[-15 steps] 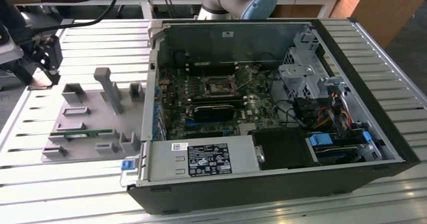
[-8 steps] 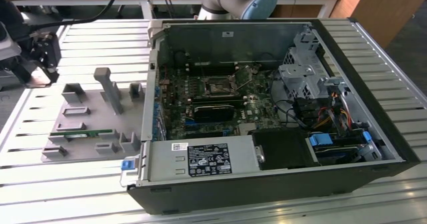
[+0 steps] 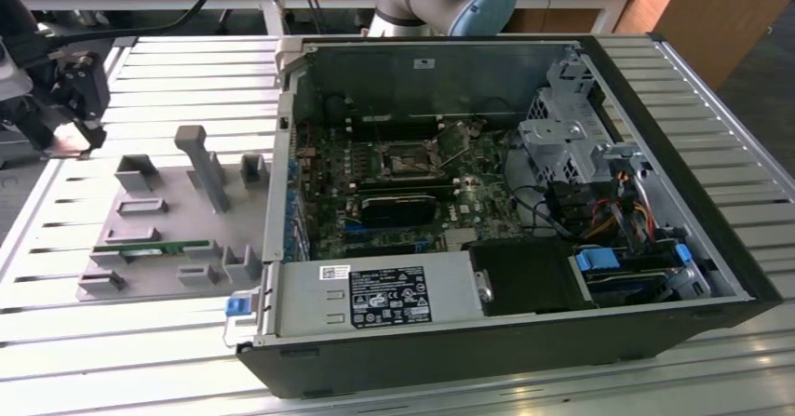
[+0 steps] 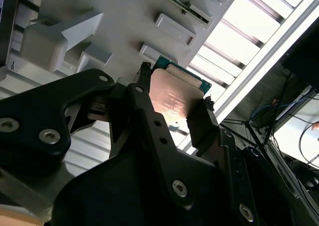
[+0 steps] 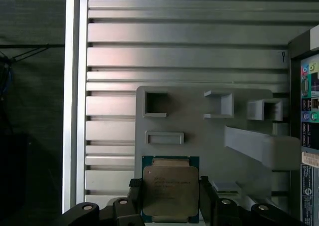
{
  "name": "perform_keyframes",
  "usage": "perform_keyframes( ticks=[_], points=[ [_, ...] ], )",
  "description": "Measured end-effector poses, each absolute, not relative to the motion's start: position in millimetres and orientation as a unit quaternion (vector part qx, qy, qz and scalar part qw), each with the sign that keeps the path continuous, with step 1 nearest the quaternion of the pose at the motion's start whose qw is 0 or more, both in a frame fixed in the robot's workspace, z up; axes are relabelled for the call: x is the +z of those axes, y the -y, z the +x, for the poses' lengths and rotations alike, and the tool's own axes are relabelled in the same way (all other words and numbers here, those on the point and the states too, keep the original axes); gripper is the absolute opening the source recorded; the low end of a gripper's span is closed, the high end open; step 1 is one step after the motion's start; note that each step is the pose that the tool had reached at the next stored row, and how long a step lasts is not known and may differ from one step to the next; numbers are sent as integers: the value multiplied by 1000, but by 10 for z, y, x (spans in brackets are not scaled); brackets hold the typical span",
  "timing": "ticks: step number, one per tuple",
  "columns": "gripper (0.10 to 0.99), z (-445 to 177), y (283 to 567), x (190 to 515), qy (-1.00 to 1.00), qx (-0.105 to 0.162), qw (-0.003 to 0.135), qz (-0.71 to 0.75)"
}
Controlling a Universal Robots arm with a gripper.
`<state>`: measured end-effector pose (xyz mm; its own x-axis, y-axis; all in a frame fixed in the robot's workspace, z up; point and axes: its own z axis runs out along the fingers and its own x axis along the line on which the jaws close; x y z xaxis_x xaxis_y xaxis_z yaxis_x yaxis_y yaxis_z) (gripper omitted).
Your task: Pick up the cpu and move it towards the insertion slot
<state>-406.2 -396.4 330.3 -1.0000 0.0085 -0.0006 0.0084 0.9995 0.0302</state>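
Black two-finger gripper [image 5: 170, 193] is closed to chip width on the small flat square cpu [image 5: 171, 186], which has a silvery metal lid over a green rim. One finger bears on each of two opposite edges, and the lid faces the camera. The second wrist view shows the same hold: gripper [image 4: 175, 89], cpu [image 4: 174, 99].

Position: the gripper [image 3: 73, 123] hangs in the upper part of the exterior view's left, beside the grey plastic fixture tray [image 3: 162, 221] and seemingly clear of it. The insertion slot [image 3: 408, 162], a square metal-framed socket with a dark centre, sits mid-frame on the green motherboard [image 3: 485, 197] inside the open black computer case [image 3: 497, 360]. It is well apart from the gripper.

Handling, judged:
- The chip is light, thin and rigid, so it will not flex under the squeeze.
- The lid and edges look smooth and probably slippery, so the hold rests on side pressure alone.
- The underside contacts are presumably delicate, so the opposite edges are the right place to grip, keeping both faces untouched.
- Any tilt between the fingers would matter.
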Motion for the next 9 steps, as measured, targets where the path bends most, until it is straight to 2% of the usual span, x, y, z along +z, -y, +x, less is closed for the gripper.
perform_keyframes(
  ticks=[9],
  points=[
    [541,-4062,3962,3388,-1000,15,0,4]
  ],
)
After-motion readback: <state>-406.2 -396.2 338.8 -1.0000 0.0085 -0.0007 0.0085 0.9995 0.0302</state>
